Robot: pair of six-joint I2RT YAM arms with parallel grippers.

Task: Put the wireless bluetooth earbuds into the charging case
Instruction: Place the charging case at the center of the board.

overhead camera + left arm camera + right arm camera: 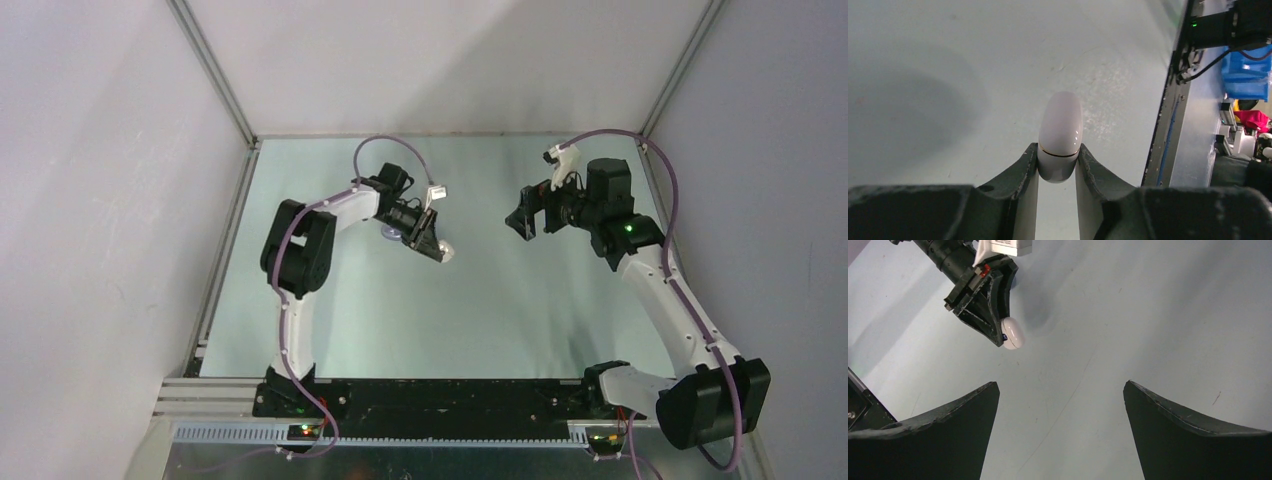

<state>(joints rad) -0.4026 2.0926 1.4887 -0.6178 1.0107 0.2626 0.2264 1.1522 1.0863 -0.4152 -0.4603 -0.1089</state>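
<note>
Left end effector (pixel 1058 156) clamps the lower end of a pale, rounded charging case (pixel 1060 125). The lid seam is shut, and most of the case juts beyond the fingertips over the pale surface (pixel 948 60). Right end effector (pixel 1060 385) faces it nearby, jaws wide and empty. No earbuds show in any view. Risk: with so shallow a pinch on a smooth shell, a push from the right could twist the case or pop it out.
</note>
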